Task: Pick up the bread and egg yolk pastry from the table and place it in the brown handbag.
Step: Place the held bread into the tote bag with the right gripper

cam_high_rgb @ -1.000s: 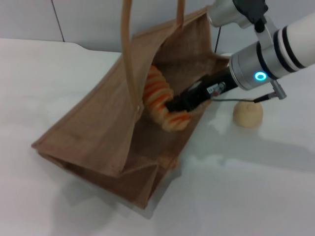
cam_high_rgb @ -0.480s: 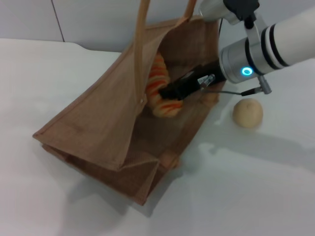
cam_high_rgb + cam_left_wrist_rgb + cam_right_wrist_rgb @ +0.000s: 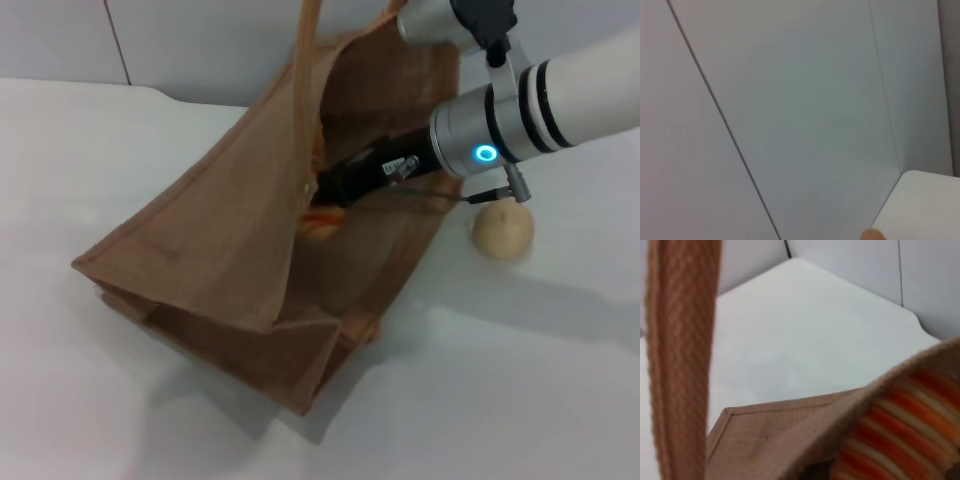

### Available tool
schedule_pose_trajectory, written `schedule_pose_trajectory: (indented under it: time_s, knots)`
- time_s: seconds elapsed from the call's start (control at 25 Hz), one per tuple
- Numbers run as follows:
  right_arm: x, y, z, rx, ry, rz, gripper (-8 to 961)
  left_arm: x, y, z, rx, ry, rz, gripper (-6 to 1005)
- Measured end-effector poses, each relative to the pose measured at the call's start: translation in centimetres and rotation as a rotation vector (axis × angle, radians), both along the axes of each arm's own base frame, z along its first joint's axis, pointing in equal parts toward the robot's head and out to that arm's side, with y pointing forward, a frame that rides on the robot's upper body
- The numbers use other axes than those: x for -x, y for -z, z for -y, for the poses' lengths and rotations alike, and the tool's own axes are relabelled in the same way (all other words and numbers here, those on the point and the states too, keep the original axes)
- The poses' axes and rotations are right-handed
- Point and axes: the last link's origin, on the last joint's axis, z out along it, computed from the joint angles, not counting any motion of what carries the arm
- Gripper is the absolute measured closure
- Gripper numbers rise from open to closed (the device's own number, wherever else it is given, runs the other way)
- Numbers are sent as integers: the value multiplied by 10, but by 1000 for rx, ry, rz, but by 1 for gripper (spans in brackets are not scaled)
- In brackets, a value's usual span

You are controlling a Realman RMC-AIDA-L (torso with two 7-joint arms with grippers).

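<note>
Since a moment ago the right tool (image 3: 322, 192) has pushed deeper into the brown handbag (image 3: 230, 250), and the near wall now hides most of the bread (image 3: 320, 218), which showed plainly before. Only bits of orange and cream peek out above and below the tool's tip. The dark fingers seem clamped on the loaf (the contact itself is hidden behind the bag wall). The egg yolk pastry (image 3: 503, 230) sits on the white bench (image 3: 520, 380), outside the bag, beside the arm's wrist.

The right wrist view shows what the head view cannot: the bread's stripes (image 3: 900, 440) close against the bag's rim, and a handle strap (image 3: 682, 360). The left wrist view shows only wall panels, a bench corner and a small brown tip at the bottom edge; the left tool is unseen.
</note>
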Motion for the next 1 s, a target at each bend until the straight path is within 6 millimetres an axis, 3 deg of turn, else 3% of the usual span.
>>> schedule_pose_trajectory:
  time_s: [0.16,0.6,0.72,0.92,1.0]
  knots:
    - [2,0,-1,-5,-3,-15,820,-1,0,0,1,3,-1,883]
    - [-4,-1,-1,-4,53,-37,715,1,0,-1,-6,-2,4,883]
    - [-6,0,-1,-1,46,-24,516,4,-1,-1,-11,-9,1,883]
    - [-4,0,-1,3,35,-14,271,7,-2,-2,-17,-20,0,883]
    - [-4,-1,0,6,31,-14,261,9,-3,-2,-19,-25,1,884]
